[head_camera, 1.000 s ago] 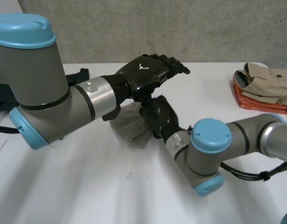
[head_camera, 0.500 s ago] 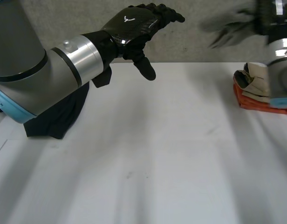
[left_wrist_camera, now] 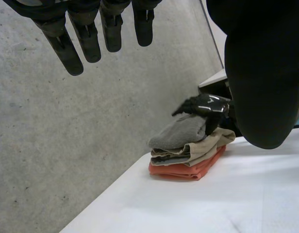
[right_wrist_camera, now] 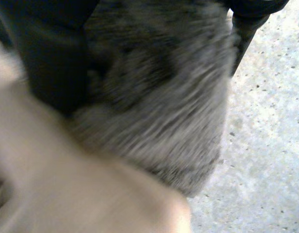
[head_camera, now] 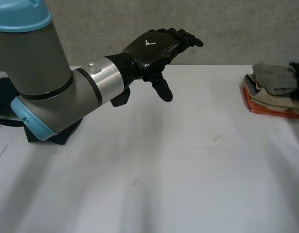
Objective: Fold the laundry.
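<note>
A fuzzy grey cloth [right_wrist_camera: 159, 107], folded into a soft lump, tops a stack [head_camera: 268, 103] of flat beige and orange folds at the smooth white table's [head_camera: 188, 170] right edge. The right hand [left_wrist_camera: 206, 104] has opened around it, letting it go. The left hand [head_camera: 157, 46] hovers, fingers straight.

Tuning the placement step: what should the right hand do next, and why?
Probably lift the right hand straight off. The grey cloth it is letting go already lies folded on the pile of clothes, and the left hand hangs open, well clear.
</note>
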Robot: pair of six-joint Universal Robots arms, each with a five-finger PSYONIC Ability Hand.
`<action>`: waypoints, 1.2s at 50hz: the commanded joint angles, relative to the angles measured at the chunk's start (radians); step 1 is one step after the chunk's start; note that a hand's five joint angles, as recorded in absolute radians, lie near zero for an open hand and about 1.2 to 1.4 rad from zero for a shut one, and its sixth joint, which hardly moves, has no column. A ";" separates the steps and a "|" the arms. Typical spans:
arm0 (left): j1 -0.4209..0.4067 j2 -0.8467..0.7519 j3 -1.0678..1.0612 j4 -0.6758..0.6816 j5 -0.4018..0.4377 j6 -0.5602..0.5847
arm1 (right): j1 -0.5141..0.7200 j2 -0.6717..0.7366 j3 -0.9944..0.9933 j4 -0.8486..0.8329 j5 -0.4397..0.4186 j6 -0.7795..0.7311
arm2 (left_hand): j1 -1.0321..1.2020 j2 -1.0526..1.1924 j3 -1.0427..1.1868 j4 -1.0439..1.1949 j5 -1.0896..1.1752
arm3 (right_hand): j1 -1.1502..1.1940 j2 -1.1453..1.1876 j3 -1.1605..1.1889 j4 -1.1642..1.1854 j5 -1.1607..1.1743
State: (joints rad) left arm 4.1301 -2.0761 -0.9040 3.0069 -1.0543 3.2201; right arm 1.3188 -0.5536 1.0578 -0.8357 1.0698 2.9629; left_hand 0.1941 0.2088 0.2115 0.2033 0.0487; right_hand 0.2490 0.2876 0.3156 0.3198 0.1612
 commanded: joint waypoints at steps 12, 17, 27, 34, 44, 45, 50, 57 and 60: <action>-0.062 0.039 -0.042 0.000 -0.009 0.000 | -0.122 -0.389 0.059 0.728 0.292 -0.297 | -0.010 -0.025 -0.027 -0.019 -0.039 | -0.074 -0.113 -0.141 -0.145 -0.161; -0.051 0.073 -0.026 0.018 -0.024 -0.005 | -0.118 -0.459 0.056 0.650 0.478 -0.502 | -0.013 -0.028 -0.030 -0.022 -0.042 | -0.074 -0.113 -0.141 -0.145 -0.161; 0.183 0.097 0.091 0.055 -0.334 0.020 | 0.143 -0.728 0.364 0.161 0.352 -0.394 | -0.016 -0.030 -0.033 -0.025 -0.045 | -0.074 -0.113 -0.141 -0.145 -0.161; 0.415 0.026 0.030 -0.002 -0.389 0.309 | 0.378 -0.735 0.524 0.191 0.285 -0.398 | -0.016 -0.030 -0.033 -0.025 -0.045 | -0.074 -0.113 -0.141 -0.145 -0.161; 0.610 -0.303 0.077 0.176 -0.417 0.648 | 0.502 -0.641 0.643 0.343 0.286 -0.459 | -0.019 -0.033 -0.036 -0.028 -0.048 | -0.074 -0.113 -0.141 -0.145 -0.161; 0.631 -0.361 0.103 0.217 -0.415 0.662 | 0.505 -0.640 0.651 0.349 0.286 -0.467 | -0.020 -0.034 -0.037 -0.029 -0.049 | -0.074 -0.113 -0.141 -0.145 -0.161; 0.656 -0.531 0.212 0.279 -0.411 0.685 | 0.499 -0.638 0.685 0.357 0.285 -0.498 | -0.007 -0.022 -0.024 -0.016 -0.036 | -0.074 -0.113 -0.141 -0.145 -0.161; 0.648 -0.642 0.335 0.280 -0.412 0.692 | 0.490 -0.638 0.715 0.357 0.283 -0.498 | 1.200 1.185 1.183 1.191 1.171 | -0.074 -0.113 -0.141 -0.145 -0.161; 0.625 -0.618 0.320 0.280 -0.420 0.676 | 0.488 -0.641 0.723 0.357 0.285 -0.498 | 1.202 1.187 1.185 1.193 1.173 | -0.074 -0.113 -0.141 -0.145 -0.161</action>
State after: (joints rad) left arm 4.7909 -2.6940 -0.6045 3.2934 -1.4677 3.9160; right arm 1.8114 -1.1891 1.7666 -0.4752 1.3532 2.4631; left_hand 0.9878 0.8847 0.8778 0.8820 0.6896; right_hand 0.2221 0.2133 0.2065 0.2104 0.0423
